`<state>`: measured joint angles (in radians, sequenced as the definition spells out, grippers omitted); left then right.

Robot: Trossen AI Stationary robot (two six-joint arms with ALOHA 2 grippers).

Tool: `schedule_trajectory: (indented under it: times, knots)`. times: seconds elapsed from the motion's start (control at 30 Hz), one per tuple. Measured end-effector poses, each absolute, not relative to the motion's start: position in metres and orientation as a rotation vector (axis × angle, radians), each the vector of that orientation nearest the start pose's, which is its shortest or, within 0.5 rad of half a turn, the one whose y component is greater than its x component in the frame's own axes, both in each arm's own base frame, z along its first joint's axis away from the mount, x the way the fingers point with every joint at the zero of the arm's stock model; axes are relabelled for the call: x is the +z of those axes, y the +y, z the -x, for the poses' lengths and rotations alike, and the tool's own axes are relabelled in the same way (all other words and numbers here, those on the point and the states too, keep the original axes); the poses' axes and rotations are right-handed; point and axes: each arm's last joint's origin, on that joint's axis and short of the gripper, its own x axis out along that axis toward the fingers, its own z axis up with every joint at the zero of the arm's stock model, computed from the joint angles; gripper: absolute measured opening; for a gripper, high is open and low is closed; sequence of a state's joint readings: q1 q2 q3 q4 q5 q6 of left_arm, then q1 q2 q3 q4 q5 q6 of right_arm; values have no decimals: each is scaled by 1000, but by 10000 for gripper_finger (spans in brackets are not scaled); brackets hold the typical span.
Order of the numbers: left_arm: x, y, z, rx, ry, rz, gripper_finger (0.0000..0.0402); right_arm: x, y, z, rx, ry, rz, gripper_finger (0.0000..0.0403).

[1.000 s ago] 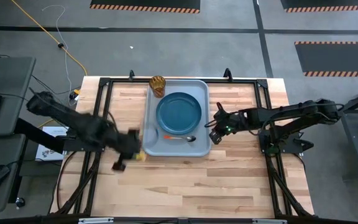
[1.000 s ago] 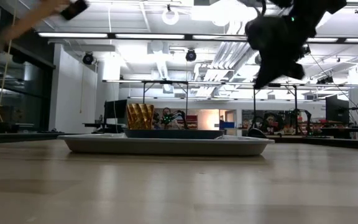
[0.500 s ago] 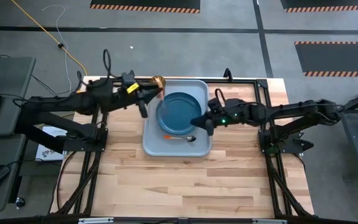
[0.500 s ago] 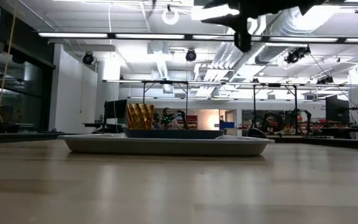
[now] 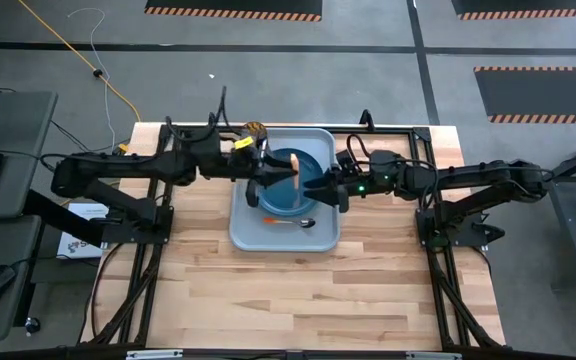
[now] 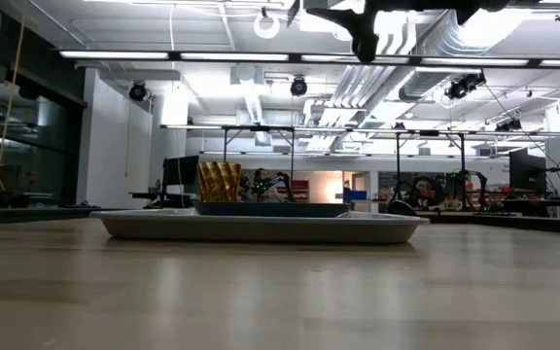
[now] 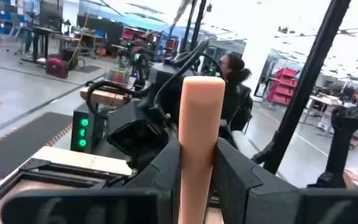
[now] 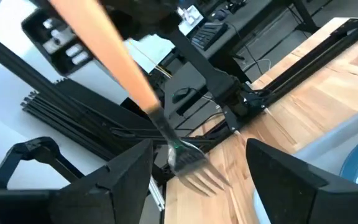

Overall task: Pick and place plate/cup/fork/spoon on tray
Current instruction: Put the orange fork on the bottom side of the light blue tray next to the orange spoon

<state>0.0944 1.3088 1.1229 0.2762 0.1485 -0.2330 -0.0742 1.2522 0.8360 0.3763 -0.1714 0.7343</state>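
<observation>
The pale tray holds the dark blue plate, the amber cup at its far left corner and the spoon on its near strip. My left gripper is above the plate, shut on the fork. My right gripper faces it from the right, open. In the right wrist view the fork's tines hang between its two fingers without touching them. My left gripper pinches the fork's pale peach handle between its two fingers, which lie across it. They come from the table's left, about level. The handle's free end sticks out past the fingers. The tines end slants lower; the fork is clear of the plate.
The black frame rails run along the table's edges beside both arms. Bare wood lies between the tray and the near edge. In the low view the tray sits mid-table with the cup on it.
My left gripper has swung up from the table left of the tray's near corner, gone toward the far edge, then right, to above the plate, where the fork now shows. My right gripper has gone left over the plate's right side and opened.
</observation>
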Motion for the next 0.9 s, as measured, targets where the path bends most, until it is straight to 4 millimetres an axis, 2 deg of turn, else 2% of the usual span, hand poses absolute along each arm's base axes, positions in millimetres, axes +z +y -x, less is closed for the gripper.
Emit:
schedule_trajectory:
  times: [0.2, 0.53, 0.73, 0.9]
  knots:
    - [371, 26, -309, -51, -58, 245, 55, 308, -16, -281, 89, 51, -710, 252]
    - [370, 33, -309, 42, -69, 271, 55, 311, -16, -282, 83, 17, -598, 252]
    - [366, 31, -313, -16, -41, 315, 55, 312, -19, -282, 34, -16, -515, 252]
    - [362, 30, -317, -40, -25, 355, 55, 313, -22, -281, 37, -17, -512, 252]
